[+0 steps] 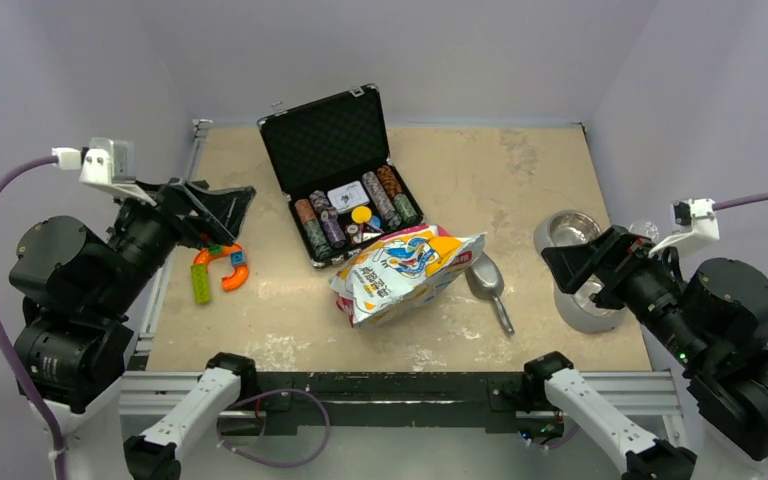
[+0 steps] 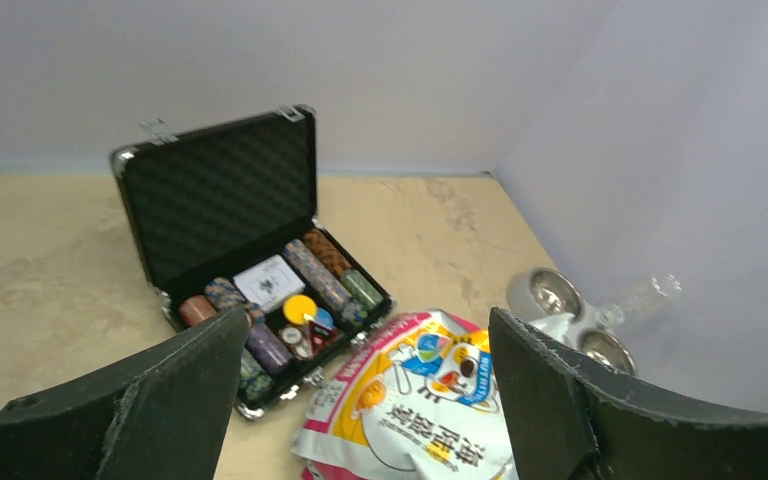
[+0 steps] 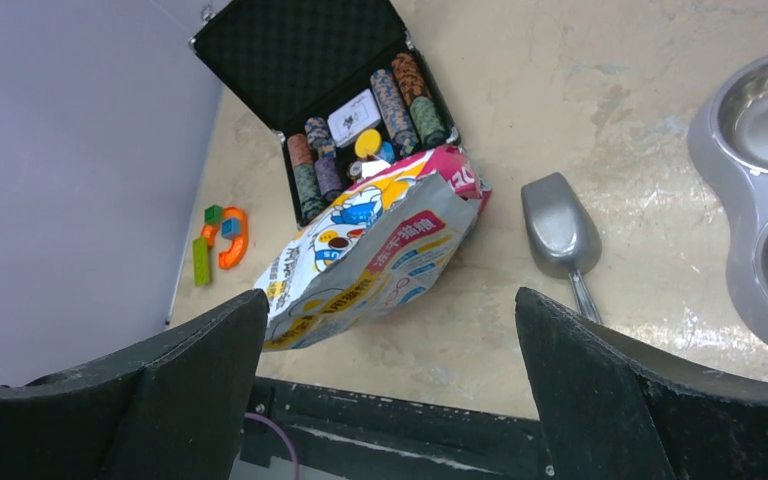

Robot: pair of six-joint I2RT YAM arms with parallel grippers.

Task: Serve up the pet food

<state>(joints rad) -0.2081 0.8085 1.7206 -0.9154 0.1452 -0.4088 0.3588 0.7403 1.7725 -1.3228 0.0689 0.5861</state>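
Observation:
No kibble shows; it is hidden inside the crinkly white-blue-yellow-pink bag [image 1: 405, 272], which lies on its side mid-table. The bag also shows in the left wrist view [image 2: 420, 410] and the right wrist view [image 3: 370, 260]. A grey metal scoop [image 1: 487, 280] [image 3: 558, 230] lies just right of the bag. A grey double bowl [image 1: 582, 318] [image 2: 545, 293] [image 3: 710, 130] with two steel cups sits at the right; the cups look empty. My left gripper [image 1: 228, 212] [image 2: 368, 312] is open and empty, raised at the far left. My right gripper [image 1: 560, 268] [image 3: 390, 295] is open and empty, above the bowl's left side.
An open black case [image 1: 345, 175] with poker chips stands behind the bag, touching its top edge. Orange, green and blue toy pieces [image 1: 218, 270] lie at the left. Walls close in the back and sides. A black rail [image 1: 380, 385] runs along the near edge.

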